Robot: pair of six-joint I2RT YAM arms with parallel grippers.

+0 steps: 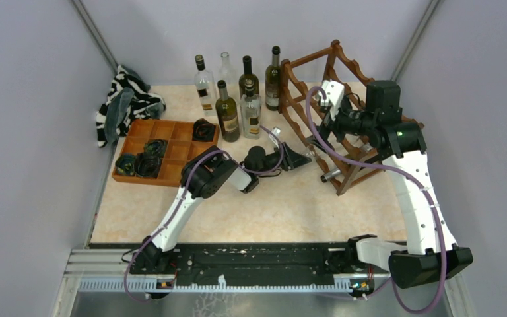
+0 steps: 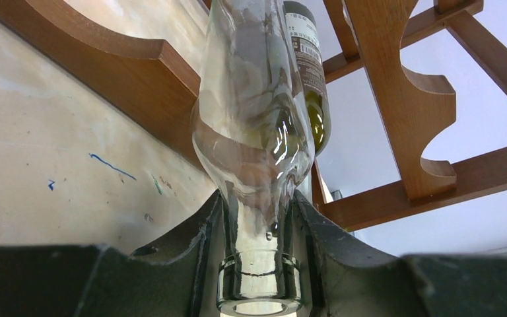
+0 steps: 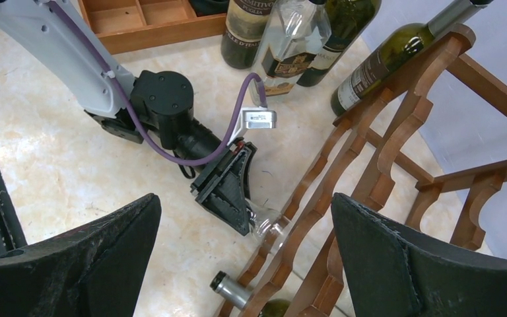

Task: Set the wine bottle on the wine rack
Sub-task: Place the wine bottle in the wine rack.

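The dark reddish-brown wine rack (image 1: 343,105) stands at the back right. It also shows in the left wrist view (image 2: 409,86) and the right wrist view (image 3: 383,158). My left gripper (image 2: 257,221) is shut on the neck of a clear glass wine bottle (image 2: 257,125). The bottle lies nearly level, its body pushed in over the rack's low front rail. From above, the left gripper (image 1: 295,158) is at the rack's lower left. My right gripper (image 3: 244,205) is open and empty above the rack, over the left gripper (image 3: 228,188) and the clear bottle (image 3: 270,228).
A green bottle (image 3: 237,290) lies in the rack's bottom tier, neck sticking out (image 1: 330,176). Several bottles (image 1: 237,99) stand at the back beside the rack. An orange-brown compartment tray (image 1: 171,168) and a striped cloth (image 1: 122,102) are at the left.
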